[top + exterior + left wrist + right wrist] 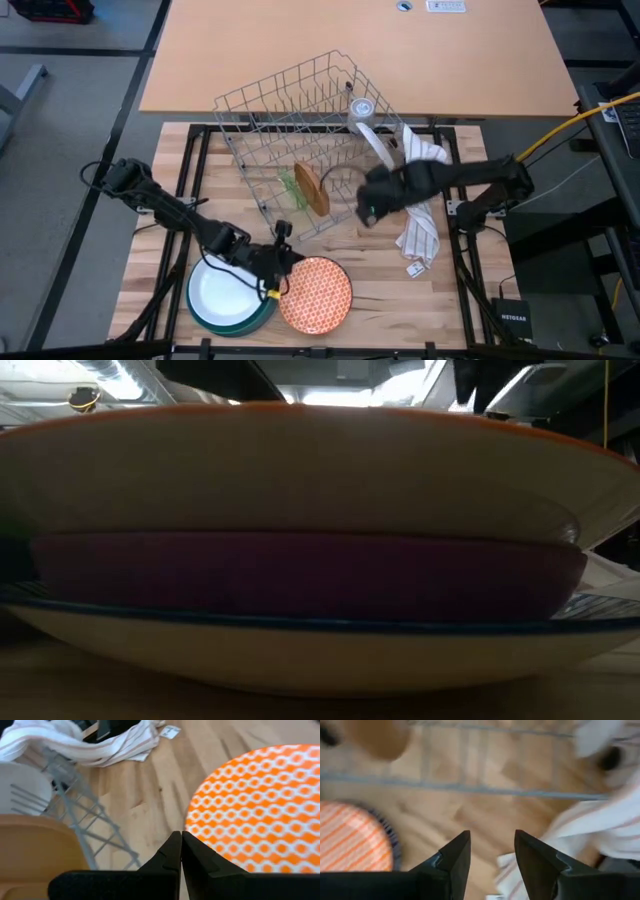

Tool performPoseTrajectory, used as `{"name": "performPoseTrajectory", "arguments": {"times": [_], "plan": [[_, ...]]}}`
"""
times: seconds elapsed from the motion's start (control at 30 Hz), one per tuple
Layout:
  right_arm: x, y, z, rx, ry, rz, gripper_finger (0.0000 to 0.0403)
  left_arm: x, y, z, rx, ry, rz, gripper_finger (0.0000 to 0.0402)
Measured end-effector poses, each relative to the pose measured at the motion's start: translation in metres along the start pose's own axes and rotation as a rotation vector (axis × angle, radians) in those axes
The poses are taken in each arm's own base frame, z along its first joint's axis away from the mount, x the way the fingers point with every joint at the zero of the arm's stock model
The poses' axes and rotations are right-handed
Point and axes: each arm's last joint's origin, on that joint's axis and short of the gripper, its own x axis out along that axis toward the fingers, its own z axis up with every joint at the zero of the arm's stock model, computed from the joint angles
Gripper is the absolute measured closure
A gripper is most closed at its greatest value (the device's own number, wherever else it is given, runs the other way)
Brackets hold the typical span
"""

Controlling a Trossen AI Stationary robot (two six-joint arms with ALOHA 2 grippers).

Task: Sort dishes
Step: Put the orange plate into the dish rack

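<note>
Wire rack [300, 135] beside striped cloth [420, 215]

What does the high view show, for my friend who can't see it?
Two dark robot arms reach over a wooden table with a tilted wire rack in the middle. The left gripper, fingers shut, sits between a white plate and an orange plate. The right gripper, fingers open, hovers by the rack beside a striped cloth.

The dark left arm reaches from the left edge of the high view toward the lower centre, its two-finger left gripper [272, 262] pinched fully together, empty. The dark right arm enters from the right edge, stretching level toward the frame's centre; its right gripper [368, 212] holds its fingers parted, nothing between them.
</note>
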Motion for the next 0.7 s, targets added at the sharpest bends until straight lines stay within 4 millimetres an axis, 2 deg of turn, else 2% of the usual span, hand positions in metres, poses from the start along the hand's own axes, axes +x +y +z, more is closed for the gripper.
{"name": "performPoseTrajectory", "arguments": {"times": [0.2,0.3,0.5,0.7], "plan": [[-0.005,0.041,-0.04,-0.112,-0.106,0.147,0.0246,-0.012,-0.02,0.003,0.034,-0.032,-0.051,0.04],[0.002,0.063,-0.06,-0.169,-0.183,0.16,0.0246,-0.017,-0.03,0.004,0.031,-0.045,-0.077,0.04],[0.035,0.096,-0.092,-0.24,-0.162,0.106,0.0246,-0.022,-0.049,0.002,0.011,-0.048,-0.144,0.04],[0.065,0.112,-0.106,-0.272,-0.058,0.051,0.0246,-0.014,-0.063,-0.001,-0.013,-0.042,-0.212,0.04]]}}
